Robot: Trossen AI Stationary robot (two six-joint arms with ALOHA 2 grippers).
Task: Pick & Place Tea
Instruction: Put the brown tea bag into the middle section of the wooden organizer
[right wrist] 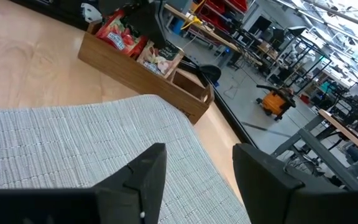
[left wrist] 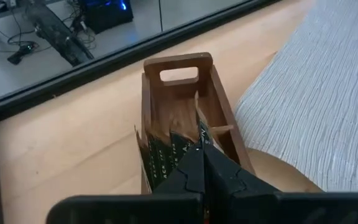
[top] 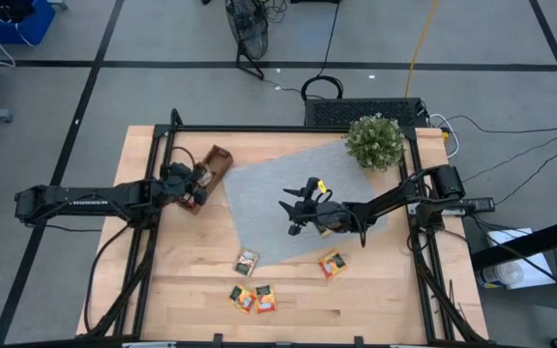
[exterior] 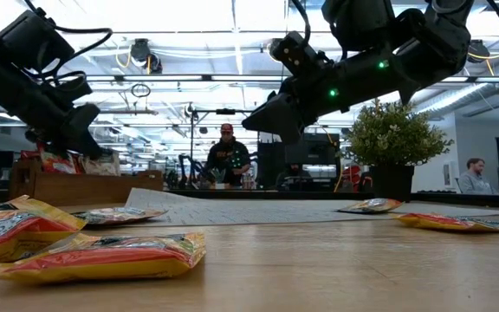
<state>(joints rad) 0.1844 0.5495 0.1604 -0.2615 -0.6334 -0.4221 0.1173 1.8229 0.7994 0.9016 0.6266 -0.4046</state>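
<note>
The tea is small flat sachets. Loose ones lie on the wood near the front edge: one [top: 247, 261], one [top: 332, 263] and a pair [top: 252, 298]. The brown wooden tray [top: 218, 162] stands at the far left and holds sachets with red and dark green on them. My left gripper [top: 197, 186] is shut over the tray's near compartment, at one of those sachets. My right gripper [right wrist: 197, 180] hangs open above the grey mat [top: 269, 198], with nothing between its fingers. My left gripper meets the sachet at its upper edge [left wrist: 194, 144], which runs in between the shut fingertips. The fingers slant down from the table's left side. The sachet stands upright in the tray's near compartment; my own fingers hide how far it reaches between them.
A potted plant [top: 375, 140] stands at the mat's far right corner. A black frame [top: 288, 129] runs around the table's edges. One sachet [exterior: 371, 205] lies on the mat under the right arm. In the room beyond the table, people [exterior: 228, 156] stand.
</note>
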